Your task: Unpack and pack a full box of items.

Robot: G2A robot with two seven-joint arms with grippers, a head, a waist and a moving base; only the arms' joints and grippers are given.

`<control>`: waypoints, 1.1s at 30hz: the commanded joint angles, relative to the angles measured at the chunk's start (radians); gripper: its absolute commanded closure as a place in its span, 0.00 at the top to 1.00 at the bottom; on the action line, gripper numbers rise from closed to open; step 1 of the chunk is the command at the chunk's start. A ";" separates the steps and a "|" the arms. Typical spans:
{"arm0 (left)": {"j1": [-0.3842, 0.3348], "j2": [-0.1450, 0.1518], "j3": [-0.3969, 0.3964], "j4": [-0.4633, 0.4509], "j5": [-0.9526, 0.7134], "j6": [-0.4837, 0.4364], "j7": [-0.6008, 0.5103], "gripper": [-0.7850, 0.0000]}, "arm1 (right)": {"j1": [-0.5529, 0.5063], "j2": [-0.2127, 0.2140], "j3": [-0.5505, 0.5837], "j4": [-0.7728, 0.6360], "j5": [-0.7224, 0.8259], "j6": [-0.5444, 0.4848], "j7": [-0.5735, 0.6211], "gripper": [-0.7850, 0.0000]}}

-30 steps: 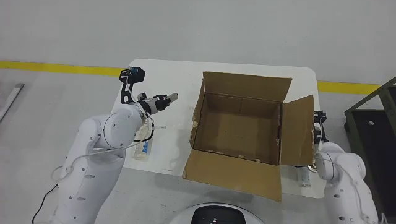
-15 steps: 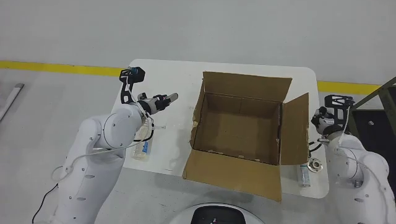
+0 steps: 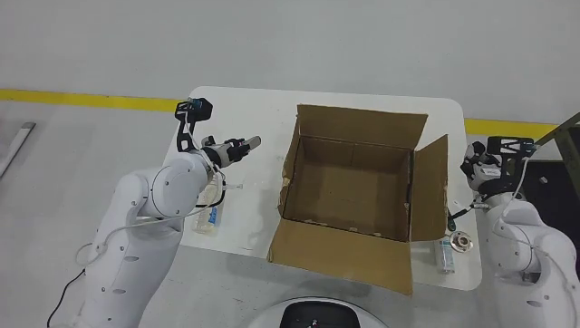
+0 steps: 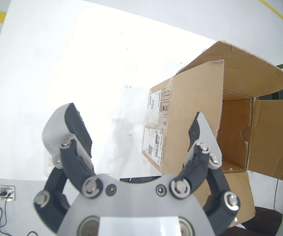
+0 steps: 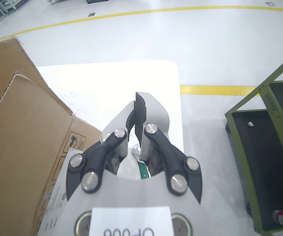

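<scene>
The left gripper (image 4: 134, 121) hangs with its jaws wide apart, holding nothing, beside the open brown corrugated cardboard box (image 3: 349, 188) standing mid-table. The right gripper (image 5: 136, 109), pads pressed together on nothing, is off the box's other side. The box looks empty, so it is likely light with floppy flaps: grip a wall's rim near a corner.

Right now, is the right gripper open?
No, the right gripper has its pads pressed together in the right wrist view.
</scene>
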 commanded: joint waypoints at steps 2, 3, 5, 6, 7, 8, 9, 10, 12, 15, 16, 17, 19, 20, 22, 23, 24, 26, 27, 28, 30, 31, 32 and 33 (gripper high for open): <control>0.000 0.000 0.000 0.000 0.000 0.000 0.000 1.00 | -0.011 0.002 -0.011 -0.021 -0.095 -0.012 -0.142 0.00; 0.000 0.000 0.000 0.000 0.000 0.000 0.000 1.00 | -0.015 -0.001 -0.018 -0.008 -0.079 0.003 -0.195 0.00; 0.000 0.000 0.000 0.000 0.000 0.000 0.000 1.00 | -0.011 -0.007 -0.006 0.009 -0.014 0.046 -0.290 0.00; 0.000 0.000 0.000 0.000 0.000 0.000 0.000 1.00 | -0.013 -0.008 -0.002 0.012 -0.005 0.053 -0.336 0.00; 0.000 0.000 0.000 0.000 0.000 0.000 0.000 1.00 | -0.015 -0.009 0.006 0.014 0.010 0.050 -0.377 0.00; 0.000 0.000 0.000 0.000 0.000 0.000 0.000 1.00 | -0.018 -0.009 0.015 0.019 0.017 0.044 -0.410 0.00; 0.000 0.000 0.000 0.000 0.000 0.000 0.000 1.00 | -0.020 -0.008 0.023 0.023 0.027 0.031 -0.445 0.00; 0.003 0.000 0.000 0.001 -0.001 -0.002 0.006 1.00 | -0.022 -0.008 0.031 0.030 0.036 0.016 -0.476 0.00; 0.025 0.001 0.001 0.015 -0.001 -0.013 0.012 1.00 | -0.022 -0.007 0.044 0.045 0.054 -0.011 -0.521 0.00; 0.029 0.005 0.003 0.043 0.017 0.013 -0.066 1.00 | -0.022 -0.005 0.055 0.063 0.062 -0.037 -0.550 0.00; 0.024 0.006 0.006 0.049 0.027 0.017 -0.101 1.00 | -0.022 -0.004 0.056 0.067 0.060 -0.040 -0.551 0.00; 0.023 0.009 0.011 0.063 0.049 0.017 -0.140 1.00 | -0.022 -0.004 0.057 0.070 0.053 -0.040 -0.551 0.00; 0.014 0.012 0.013 0.081 0.065 0.027 -0.220 1.00 | -0.024 -0.004 0.054 0.075 0.065 -0.045 -0.551 0.00; 0.013 0.015 0.017 0.103 0.075 0.027 -0.276 1.00 | -0.024 -0.003 0.055 0.078 0.059 -0.046 -0.550 0.00; 0.005 0.018 0.015 0.150 0.060 0.001 -0.351 1.00 | -0.022 -0.001 0.054 0.087 0.053 -0.058 -0.549 0.00; 0.007 0.020 0.018 0.177 0.067 -0.021 -0.374 1.00 | -0.022 0.000 0.053 0.093 0.048 -0.063 -0.547 0.00; 0.004 0.022 0.032 0.193 0.086 -0.061 -0.413 1.00 | -0.021 0.001 0.054 0.097 0.035 -0.067 -0.548 0.00; -0.002 0.024 0.042 0.199 0.096 -0.091 -0.443 1.00 | -0.018 0.002 0.055 0.105 0.031 -0.071 -0.552 0.00; -0.002 0.024 0.042 0.199 0.096 -0.091 -0.443 1.00 | -0.018 0.002 0.055 0.105 0.031 -0.071 -0.552 0.00; -0.002 0.024 0.042 0.199 0.096 -0.091 -0.443 1.00 | -0.018 0.002 0.055 0.105 0.031 -0.071 -0.552 0.00; -0.002 0.024 0.042 0.199 0.096 -0.091 -0.443 1.00 | -0.018 0.002 0.055 0.105 0.031 -0.071 -0.552 0.00; -0.002 0.024 0.042 0.199 0.096 -0.091 -0.443 1.00 | -0.018 0.002 0.055 0.105 0.031 -0.071 -0.552 0.00; -0.002 0.024 0.042 0.199 0.096 -0.091 -0.443 1.00 | -0.018 0.002 0.055 0.105 0.031 -0.071 -0.552 0.00; -0.002 0.024 0.042 0.199 0.096 -0.091 -0.443 1.00 | -0.018 0.002 0.055 0.105 0.031 -0.071 -0.552 0.00</control>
